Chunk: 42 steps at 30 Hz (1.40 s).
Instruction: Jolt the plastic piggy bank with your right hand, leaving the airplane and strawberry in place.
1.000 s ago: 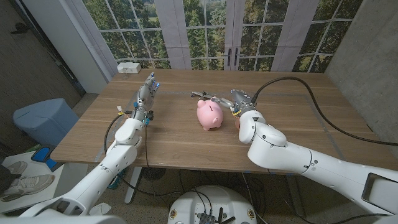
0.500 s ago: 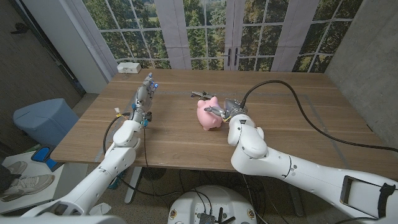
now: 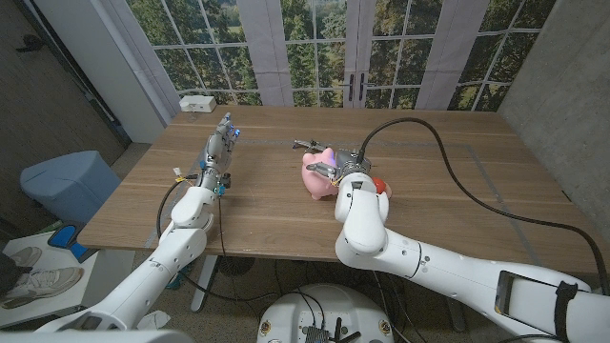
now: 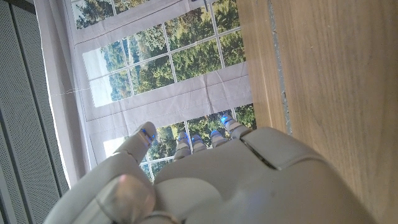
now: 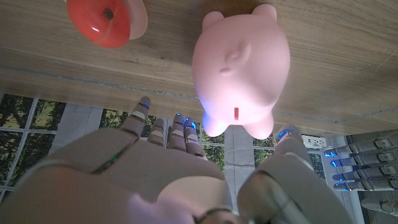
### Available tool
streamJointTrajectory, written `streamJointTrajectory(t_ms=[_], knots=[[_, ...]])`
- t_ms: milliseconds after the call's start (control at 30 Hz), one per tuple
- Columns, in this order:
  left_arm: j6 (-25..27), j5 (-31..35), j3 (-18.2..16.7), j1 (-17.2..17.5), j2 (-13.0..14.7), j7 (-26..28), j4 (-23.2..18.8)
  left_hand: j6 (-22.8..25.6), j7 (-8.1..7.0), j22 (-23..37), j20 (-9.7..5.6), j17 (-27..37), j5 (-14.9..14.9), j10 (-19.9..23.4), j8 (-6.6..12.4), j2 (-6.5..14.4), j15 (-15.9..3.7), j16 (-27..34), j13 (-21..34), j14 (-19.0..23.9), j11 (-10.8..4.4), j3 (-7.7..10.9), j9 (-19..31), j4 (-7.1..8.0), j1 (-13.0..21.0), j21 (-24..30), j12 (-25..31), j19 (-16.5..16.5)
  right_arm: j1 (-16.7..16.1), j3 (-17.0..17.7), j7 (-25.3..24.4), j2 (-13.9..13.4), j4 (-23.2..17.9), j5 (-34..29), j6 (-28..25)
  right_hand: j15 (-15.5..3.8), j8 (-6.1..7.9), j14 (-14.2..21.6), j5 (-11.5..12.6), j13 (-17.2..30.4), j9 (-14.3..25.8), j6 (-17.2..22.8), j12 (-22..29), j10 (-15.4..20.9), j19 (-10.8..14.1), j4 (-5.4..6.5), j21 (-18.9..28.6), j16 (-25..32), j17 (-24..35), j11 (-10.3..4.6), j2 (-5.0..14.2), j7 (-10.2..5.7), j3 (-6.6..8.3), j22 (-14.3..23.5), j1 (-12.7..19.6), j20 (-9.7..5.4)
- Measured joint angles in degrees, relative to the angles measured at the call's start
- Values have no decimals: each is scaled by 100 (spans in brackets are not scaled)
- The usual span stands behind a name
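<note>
Pink piggy bank unmoved since earlier; right hand closer, fingers apart; left hand unchanged, fingers apart.

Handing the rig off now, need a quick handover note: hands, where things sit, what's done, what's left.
Right hand: open, fingers spread right behind the piggy bank; contact can't be told.
Left hand: holds nothing, waiting above the table well left of the bank.
Piggy bank sits upright mid-table. Strawberry lies just beside it, apart. Airplane behind the bank, partly hidden.
Done: right hand brought up to the bank.
Left: jolt the bank, probably a short push, keeping off the strawberry and airplane.
</note>
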Motion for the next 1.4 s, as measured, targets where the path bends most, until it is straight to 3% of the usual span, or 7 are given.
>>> streamJointTrajectory(t_ms=[467,633,733,933,1067,1233,1400], knots=[[-152,-97,-113,122,3,-18,31,-3,65,0,31,0,0,-31,0,0,0,0,0,0,30,11,0,-25,0,0,-24,31,381,-261,1747,683,1175,-1425,107,103,-5,-103,91,67,-3,-137,0,-103,-99,-26,25,61,0,102,-76,-14,-88,-14,78,18],[-187,-157,-149,136,-2,-79,90,-30,93,0,31,0,0,-31,0,0,0,0,0,0,30,-13,0,-49,0,0,-24,31,359,-126,1968,945,1601,-1707,347,-174,23,572,291,167,27,-265,91,-59,702,-79,279,368,46,57,-32,-21,-141,0,647,-88],[-201,-191,-157,136,-4,-119,108,-30,93,0,8,0,0,-31,0,-1,0,0,0,0,30,-13,0,-49,1,0,-24,54,328,-38,1977,1071,1795,-1733,404,-288,25,871,344,206,27,-265,131,-1,995,-79,341,507,81,-4,3,-21,-141,3,798,-152],[-211,-250,-157,136,-4,-199,108,-61,123,0,11,0,0,-51,0,-15,0,0,-1,0,50,-13,0,-49,15,0,-23,93,324,104,1977,1303,2210,-1733,404,-328,23,925,373,214,27,-308,131,-21,1005,-72,315,514,107,-24,-56,-22,-197,2,958,-206],[-212,-282,-200,72,-19,-246,276,-62,123,0,31,0,0,-51,0,-15,0,0,-1,0,50,-22,0,-57,15,0,-23,114,384,134,2034,1441,2511,-1792,758,-322,48,981,381,239,26,-318,131,-20,961,-71,299,544,133,-25,-77,-31,-246,2,978,-205],[-212,-321,-203,64,-19,-307,291,-62,123,0,0,0,0,-51,0,10,0,0,-1,0,50,-37,0,-72,41,0,-23,144,490,88,2054,1554,2848,-1773,806,-633,141,1360,482,294,50,-276,248,178,1106,-94,301,771,257,-327,-64,-21,-269,35,1263,-427],[-212,-340,-203,64,-19,-340,291,-62,123,0,0,0,0,-51,0,23,0,0,-1,0,50,-14,0,-95,53,0,-23,144,573,8,2079,1613,3080,-1701,862,-925,446,2162,569,470,117,358,502,751,1756,-129,570,1371,694,-638,-254,-220,-183,114,1494,-668]])
